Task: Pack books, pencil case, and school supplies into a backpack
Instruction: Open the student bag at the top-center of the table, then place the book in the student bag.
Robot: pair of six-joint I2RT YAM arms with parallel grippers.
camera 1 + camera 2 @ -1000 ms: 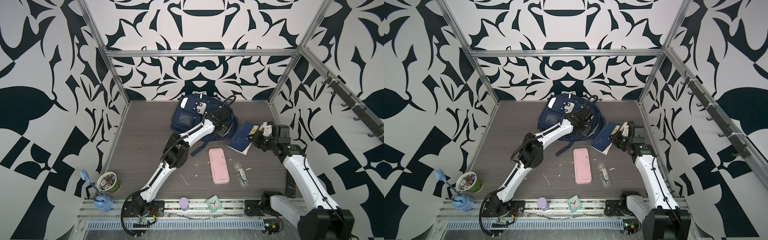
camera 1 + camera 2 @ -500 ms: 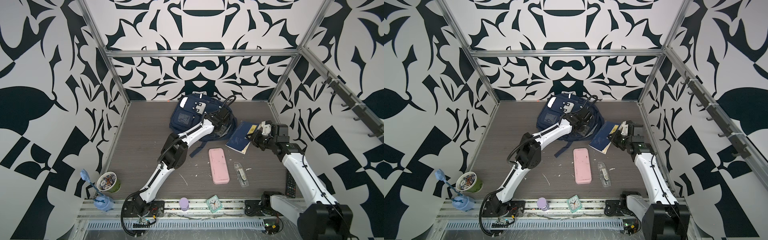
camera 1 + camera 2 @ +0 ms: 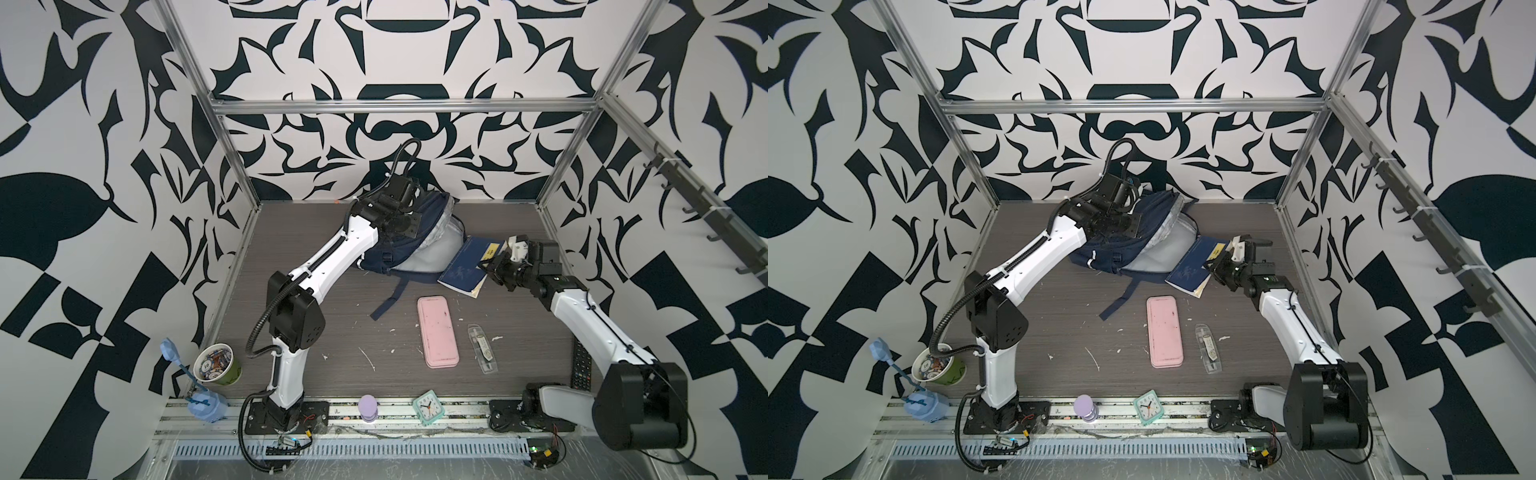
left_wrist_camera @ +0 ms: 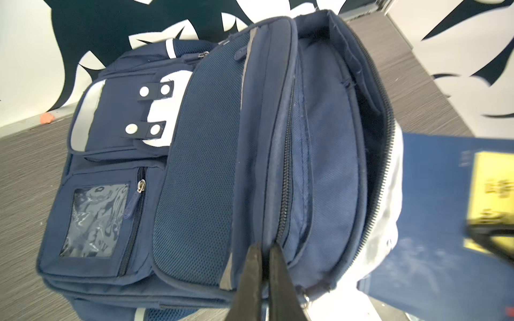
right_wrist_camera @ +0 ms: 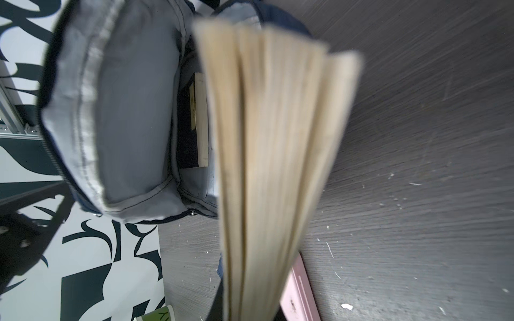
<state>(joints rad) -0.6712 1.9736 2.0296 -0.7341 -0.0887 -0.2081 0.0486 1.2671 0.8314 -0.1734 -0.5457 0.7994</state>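
Note:
The navy backpack (image 3: 397, 253) (image 3: 1108, 253) stands raised at the back, its grey-lined mouth facing right. My left gripper (image 3: 405, 205) (image 4: 265, 247) is shut on the backpack's (image 4: 194, 166) zip edge and holds it up. My right gripper (image 3: 494, 266) (image 3: 1216, 266) is shut on a dark blue book (image 3: 467, 266) (image 3: 1190, 270) at the mouth; its page edges (image 5: 272, 139) fill the right wrist view. A second book (image 5: 200, 122) sits inside the backpack (image 5: 133, 111). The pink pencil case (image 3: 437, 331) (image 3: 1165, 330) and the clear supplies packet (image 3: 482, 349) (image 3: 1209, 348) lie on the floor.
A black remote (image 3: 582, 370) lies by the right arm's base. A teal clock (image 3: 428, 406) and a purple object (image 3: 368, 408) stand on the front rail. A green cup (image 3: 217, 365) and a blue figure (image 3: 199, 399) stand front left. A backpack strap (image 3: 390, 297) trails toward the pencil case.
My left gripper has shut on the backpack's edge and lifted it up and back, opening the mouth. The right gripper with the book has shifted slightly toward it.

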